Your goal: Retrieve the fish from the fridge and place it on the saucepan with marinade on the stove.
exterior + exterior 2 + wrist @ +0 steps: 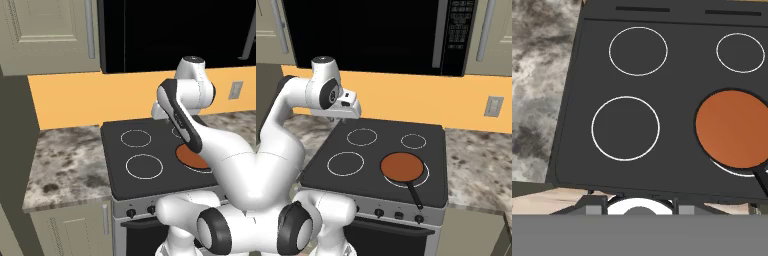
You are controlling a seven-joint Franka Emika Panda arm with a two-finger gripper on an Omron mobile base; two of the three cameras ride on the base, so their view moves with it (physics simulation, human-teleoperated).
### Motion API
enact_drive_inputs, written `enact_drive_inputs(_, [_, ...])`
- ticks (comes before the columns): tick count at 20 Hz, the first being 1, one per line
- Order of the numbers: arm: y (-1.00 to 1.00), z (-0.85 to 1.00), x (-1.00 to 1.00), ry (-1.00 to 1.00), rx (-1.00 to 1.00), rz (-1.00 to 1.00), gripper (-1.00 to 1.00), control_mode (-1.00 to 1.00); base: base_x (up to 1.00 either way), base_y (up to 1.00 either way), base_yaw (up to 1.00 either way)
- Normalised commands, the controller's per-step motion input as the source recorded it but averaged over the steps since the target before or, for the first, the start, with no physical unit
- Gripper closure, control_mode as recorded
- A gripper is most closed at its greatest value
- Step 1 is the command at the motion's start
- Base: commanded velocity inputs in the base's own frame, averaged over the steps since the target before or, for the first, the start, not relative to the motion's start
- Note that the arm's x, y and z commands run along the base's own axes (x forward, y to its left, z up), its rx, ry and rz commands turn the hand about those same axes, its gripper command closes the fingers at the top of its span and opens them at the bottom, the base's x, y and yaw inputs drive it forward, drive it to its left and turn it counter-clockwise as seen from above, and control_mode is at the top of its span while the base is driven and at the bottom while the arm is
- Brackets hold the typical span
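The black stove (378,144) lies below me, with white burner rings. On its front right ring sits the saucepan (402,166) (192,158) (732,127), a flat disc of orange-brown marinade with a dark handle (414,193) pointing toward the front. My gripper (342,118) hangs high in front of the stove's front edge, pointing down, well left of the pan. Its fingers are too small and too cut off to show their spacing or anything between them. The fish and the fridge are out of view.
Speckled stone counters flank the stove on the left (65,160) and right (476,155). A black microwave (366,35) hangs above, with cream cabinets (50,35) beside it. Knobs (398,215) line the stove front. A wall outlet (494,106) sits on the orange backsplash.
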Motion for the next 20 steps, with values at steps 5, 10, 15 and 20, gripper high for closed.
enact_drive_inputs(5, [0.00, 0.00, 0.00, 0.00, 0.00, 0.00, -1.00, 1.00, 0.00, 0.00, 0.00])
enact_drive_inputs(10, [0.00, 0.00, 0.00, 0.00, 0.00, 0.00, -1.00, 1.00, 0.00, 0.00, 0.00])
enact_drive_inputs(15, [0.00, 0.00, 0.00, 0.00, 0.00, 0.00, -1.00, 1.00, -0.45, 0.02, 0.00])
enact_drive_inputs(20, [0.00, 0.00, 0.00, 0.00, 0.00, 0.00, -1.00, 1.00, -0.99, 0.08, 0.00])
